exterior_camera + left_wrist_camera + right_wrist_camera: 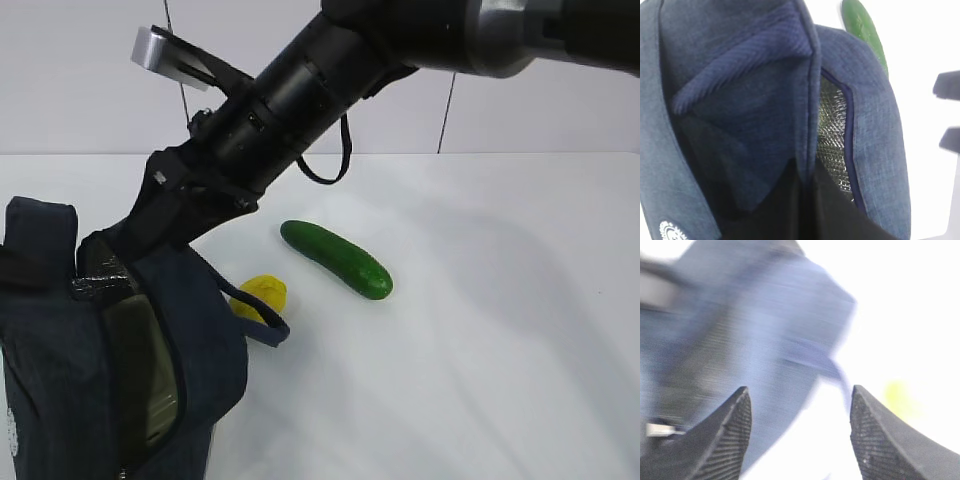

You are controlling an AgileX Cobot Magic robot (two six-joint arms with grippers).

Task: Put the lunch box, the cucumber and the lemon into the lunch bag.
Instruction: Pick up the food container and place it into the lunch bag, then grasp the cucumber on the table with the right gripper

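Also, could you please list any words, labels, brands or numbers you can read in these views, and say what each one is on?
No text can be read in any view.
Round white logo on the lunch bag: cut off at the frame edge, too small to read.
Cucumber and lemon: no labels visible.

Plain white room, plain white table (pixel 500 330) in front of you.

You're looking across a smooth, matte tabletop that runs back to a pale grey-white wall (pixel 60 80). Two thin dark vertical seams (pixel 447 120) split that wall into panels. Light falls soft and even on the table, with faint, diffuse grey shadows across its right side.
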